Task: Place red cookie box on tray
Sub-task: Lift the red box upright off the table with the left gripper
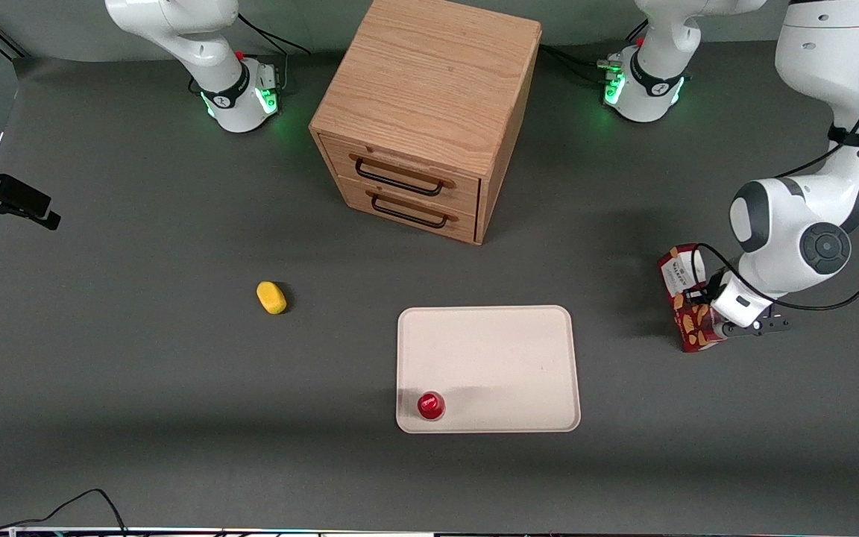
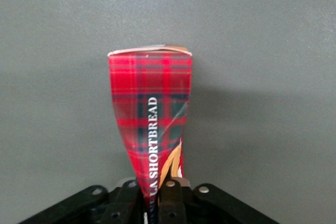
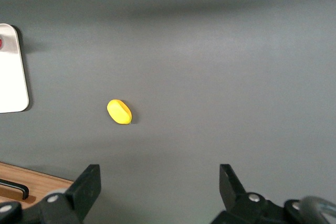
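The red cookie box (image 1: 687,306) is pinched tight by the tool (image 1: 705,313) at frame's right, w/ the tray (image 1: 489,350) waiting nearby for it.

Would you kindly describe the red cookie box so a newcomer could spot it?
Start at the tray; toward the working arm's end of the table, the gripper is shut on the red cookie box. Its long tartan carton differs from the small round red cap on the tray.
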Action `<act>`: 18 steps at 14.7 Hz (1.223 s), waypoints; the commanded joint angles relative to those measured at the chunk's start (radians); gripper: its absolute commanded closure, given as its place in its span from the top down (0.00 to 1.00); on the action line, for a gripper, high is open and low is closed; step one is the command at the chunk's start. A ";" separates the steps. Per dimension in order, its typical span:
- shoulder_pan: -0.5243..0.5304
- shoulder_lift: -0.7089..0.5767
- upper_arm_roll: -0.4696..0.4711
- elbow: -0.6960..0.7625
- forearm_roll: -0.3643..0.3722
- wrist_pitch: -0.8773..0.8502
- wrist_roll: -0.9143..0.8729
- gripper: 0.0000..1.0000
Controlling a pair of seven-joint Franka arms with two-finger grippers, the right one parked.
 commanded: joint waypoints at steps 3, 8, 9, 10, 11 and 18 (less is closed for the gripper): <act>-0.046 -0.162 -0.002 0.115 -0.014 -0.374 -0.091 0.00; -0.057 -0.235 -0.024 0.517 -0.010 -0.952 -0.156 0.00; -0.057 -0.233 -0.024 0.585 -0.008 -1.023 -0.158 0.00; -0.059 -0.233 -0.024 0.623 -0.004 -1.062 -0.156 0.00; -0.060 -0.235 -0.025 0.637 -0.003 -1.070 -0.159 0.00; -0.091 -0.071 -0.189 0.659 -0.010 -0.796 -0.508 0.00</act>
